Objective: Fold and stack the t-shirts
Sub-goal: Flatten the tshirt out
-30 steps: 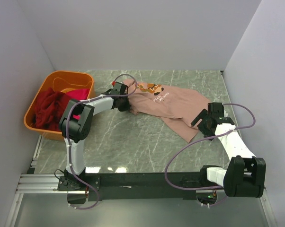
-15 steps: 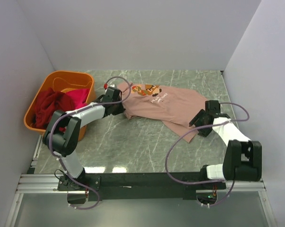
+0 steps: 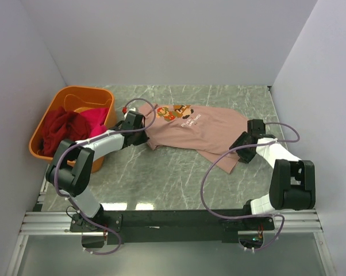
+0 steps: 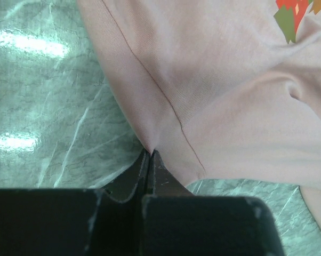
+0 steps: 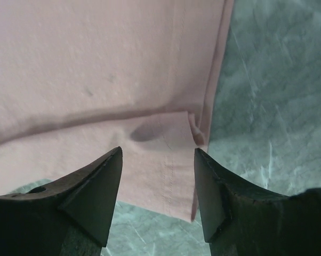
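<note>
On a green marble table (image 3: 161,172), the left gripper (image 4: 150,156) pinched the 9 o'clock edge of the dusty pink t-shirt (image 3: 207,129), while the right gripper (image 5: 158,154) stood parted over its 4 o'clock hem. Dark red and magenta t-shirts (image 3: 64,129) lay in an orange tub (image 3: 81,89) at 10 o'clock.

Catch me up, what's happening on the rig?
Both grippers are at the pink t-shirt. The left gripper is shut on its left end; the right gripper stands open over the right hem, not gripping yet. Dark red and magenta shirts sit in the orange tub.
</note>
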Robot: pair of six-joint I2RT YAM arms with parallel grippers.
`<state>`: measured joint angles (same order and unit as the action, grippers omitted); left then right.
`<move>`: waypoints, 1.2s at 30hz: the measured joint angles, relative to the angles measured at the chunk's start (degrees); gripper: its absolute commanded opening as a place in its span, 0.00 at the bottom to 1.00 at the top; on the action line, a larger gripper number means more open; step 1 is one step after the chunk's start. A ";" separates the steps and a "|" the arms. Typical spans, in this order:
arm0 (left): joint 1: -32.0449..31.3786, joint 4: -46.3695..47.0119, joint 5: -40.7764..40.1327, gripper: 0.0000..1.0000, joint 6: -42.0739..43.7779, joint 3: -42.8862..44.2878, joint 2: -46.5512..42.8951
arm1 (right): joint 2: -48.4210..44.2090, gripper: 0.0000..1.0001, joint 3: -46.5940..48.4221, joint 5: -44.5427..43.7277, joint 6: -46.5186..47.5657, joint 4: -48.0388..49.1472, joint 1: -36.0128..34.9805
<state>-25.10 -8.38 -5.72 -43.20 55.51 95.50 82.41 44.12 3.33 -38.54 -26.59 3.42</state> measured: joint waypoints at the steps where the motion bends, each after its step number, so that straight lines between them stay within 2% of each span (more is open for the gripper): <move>1: -0.02 0.02 -0.09 0.00 0.02 0.00 -0.09 | 0.35 0.62 0.52 -0.28 0.04 0.13 0.00; 13: 0.00 0.00 -0.26 0.00 0.00 0.00 -0.13 | 4.81 0.60 3.50 -2.51 0.72 0.37 0.00; 15: -0.02 0.00 -0.26 0.00 -0.02 0.00 -0.13 | 4.81 0.54 3.50 -3.34 0.92 0.20 0.00; 18: 0.00 -0.02 -0.26 0.00 -0.02 0.00 -0.13 | 4.90 0.38 3.50 -3.61 1.51 0.28 0.00; 22: -0.02 -0.02 -0.50 0.00 0.00 0.00 -0.13 | 5.68 0.16 3.50 -3.43 2.12 0.81 0.00; 23: -0.02 -0.02 -0.63 0.00 0.00 0.00 -0.13 | 5.86 0.05 3.50 -3.30 2.14 0.92 0.00; 24: 0.00 -0.04 -0.74 0.00 -0.02 0.00 -0.13 | 5.92 0.00 3.50 -3.28 2.34 0.96 -0.02; 31: -0.02 -0.37 -2.51 0.00 0.04 0.00 -2.01 | 3.96 0.00 3.96 -4.20 2.71 0.42 -0.83; 36: -0.13 -1.36 -5.03 0.00 0.35 1.07 -5.97 | -5.55 0.00 4.02 -4.50 3.74 0.39 -1.68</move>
<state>-25.23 -9.74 -10.74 -42.85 56.58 89.54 76.86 48.14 -1.17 -34.81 -26.20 1.74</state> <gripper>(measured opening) 0.013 0.011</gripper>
